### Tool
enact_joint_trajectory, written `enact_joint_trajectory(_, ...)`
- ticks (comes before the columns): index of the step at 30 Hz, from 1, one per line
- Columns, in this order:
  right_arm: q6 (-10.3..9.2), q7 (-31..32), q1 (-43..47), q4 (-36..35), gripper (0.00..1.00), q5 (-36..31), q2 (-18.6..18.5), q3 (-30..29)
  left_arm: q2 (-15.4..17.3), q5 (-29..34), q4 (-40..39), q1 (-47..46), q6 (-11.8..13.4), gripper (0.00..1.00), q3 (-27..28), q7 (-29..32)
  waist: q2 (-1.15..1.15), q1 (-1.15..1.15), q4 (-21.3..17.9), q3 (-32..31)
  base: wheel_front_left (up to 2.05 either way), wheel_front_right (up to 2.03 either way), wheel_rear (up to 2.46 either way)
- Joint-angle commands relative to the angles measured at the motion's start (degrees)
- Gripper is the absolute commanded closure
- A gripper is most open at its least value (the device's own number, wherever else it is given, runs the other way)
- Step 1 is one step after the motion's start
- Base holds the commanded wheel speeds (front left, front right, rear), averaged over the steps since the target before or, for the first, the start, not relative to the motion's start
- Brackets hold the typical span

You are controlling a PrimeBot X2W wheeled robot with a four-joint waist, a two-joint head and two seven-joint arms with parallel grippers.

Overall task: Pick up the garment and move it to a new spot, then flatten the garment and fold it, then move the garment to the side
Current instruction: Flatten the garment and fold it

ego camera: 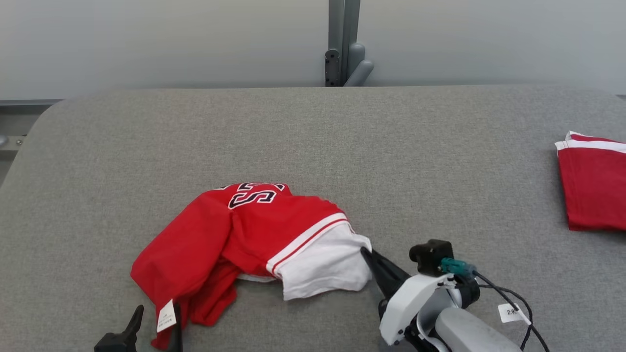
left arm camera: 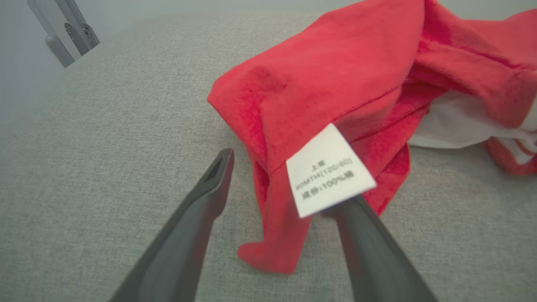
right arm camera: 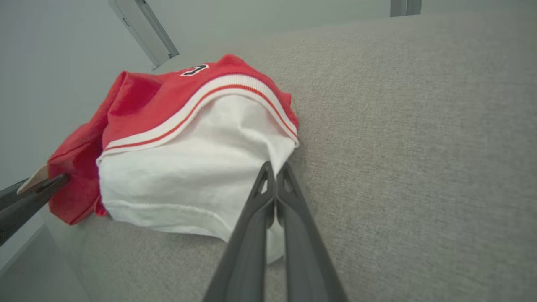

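1. The garment (ego camera: 244,239), a red and white shirt, is lying in a crumpled heap on the grey table (ego camera: 342,137). It is sitting nearer the robot than the grey post (ego camera: 345,44) and a little to that post's left.
2. The right gripper (right arm camera: 275,172) is reaching in from the post's right side. Its fingers are pressing together at the edge of the white cloth and appear to be pinching a small fold of it.
3. The left gripper (left arm camera: 285,180) is sitting at the corner of the heap farthest from the post. Its fingers are spreading wide on either side of a hanging red corner, the white label (left arm camera: 329,172) is lying over one fingertip, and nothing is being squeezed there.
4. A folded red piece (ego camera: 594,186) is resting well to the right of the post, at the table's edge.
5. By my judgement the first step is only just getting going: one hold looks made, the other is not yet closing, and the cloth is not yet coming off the table.
6. Everything else is waiting: carrying the shirt to a new spot, flattening it, folding it, and moving it aside.
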Motion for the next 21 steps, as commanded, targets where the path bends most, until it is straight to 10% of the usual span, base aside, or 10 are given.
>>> enact_joint_trajectory(1, -0.03, -0.5, -1.1, 0.3, 1.0, 0.5, -0.8, -0.9, 0.6, 0.1, 0.4, -0.7, -0.1, 0.0, -0.3, 0.0, 0.19, 0.0, -0.5, -0.4, 0.0, 0.0, 0.0)
enact_joint_trajectory(13, -0.04, -1.3, -1.9, 1.0, 1.0, 0.4, -2.7, -6.1, 0.8, -0.9, 3.3, 0.2, -0.5, 0.0, -2.6, 0.0, 0.19, 0.0, -1.7, -1.4, 0.0, 0.0, 0.0)
enact_joint_trajectory(17, -0.04, -1.4, -2.3, 0.5, 1.0, 0.0, -3.6, -8.8, 1.3, -2.1, 5.0, 0.3, -0.6, 1.0, -3.8, 0.0, 0.19, 0.0, -1.8, -1.4, 0.0, 0.0, 0.0)
enact_joint_trajectory(21, -0.04, -1.4, -2.9, -0.4, 1.0, -0.1, -4.6, -11.1, 2.3, -4.3, 5.3, -0.1, -0.6, 1.0, -6.7, 0.0, 0.19, 0.0, -1.9, -1.2, 0.0, 0.0, 0.0)
